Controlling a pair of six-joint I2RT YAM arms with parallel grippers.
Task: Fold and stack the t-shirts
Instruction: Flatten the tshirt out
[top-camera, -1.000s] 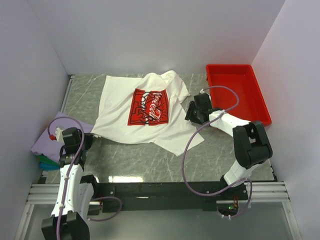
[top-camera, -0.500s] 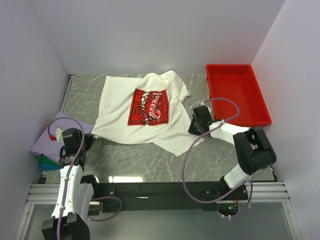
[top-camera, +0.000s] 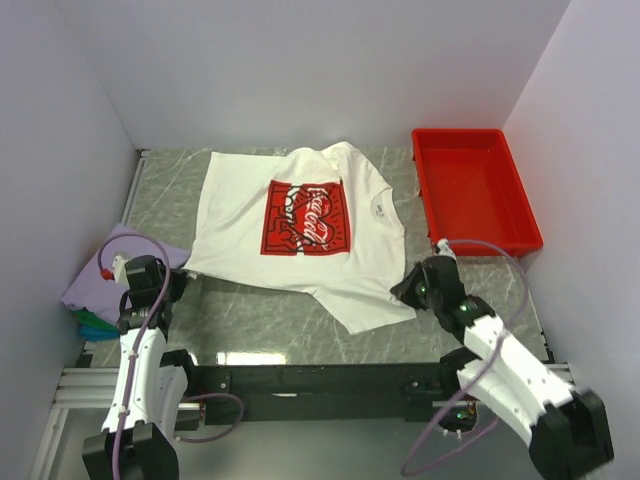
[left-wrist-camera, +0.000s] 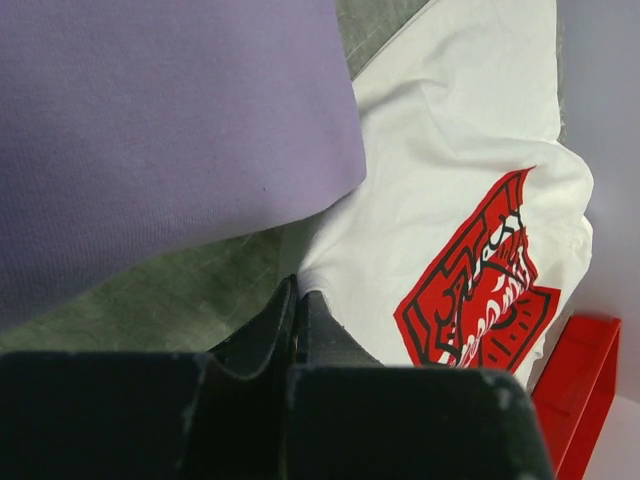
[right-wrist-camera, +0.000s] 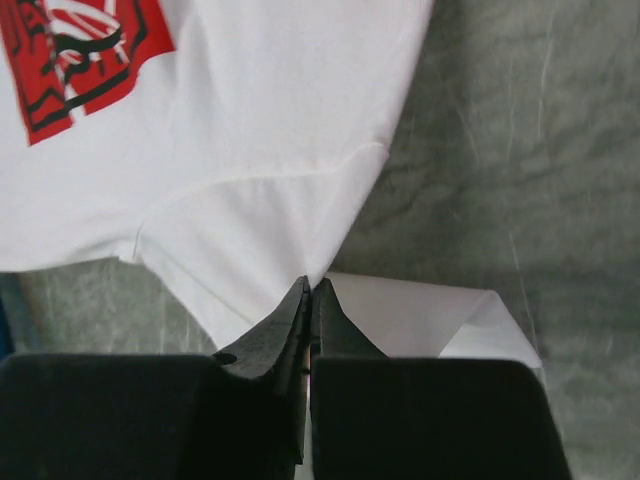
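A white t-shirt with a red rectangular chest print lies spread face up on the grey marble table. At its near left corner my left gripper is shut, and the left wrist view shows the cloth corner pinched at the closed tips. My right gripper is shut on the shirt's near right edge, where white cloth bunches into the closed tips. A folded lavender t-shirt tops a stack at the left edge. Green and blue edges peek out beneath it.
A red plastic tray stands at the back right, with nothing visible in it. White walls close in the table on the left, back and right. The arm bases and a black rail run along the near edge.
My right gripper has shut on the shirt's right edge and drawn back toward the near right. That pulled the crumpled right side out flatter. The left arm has not moved.
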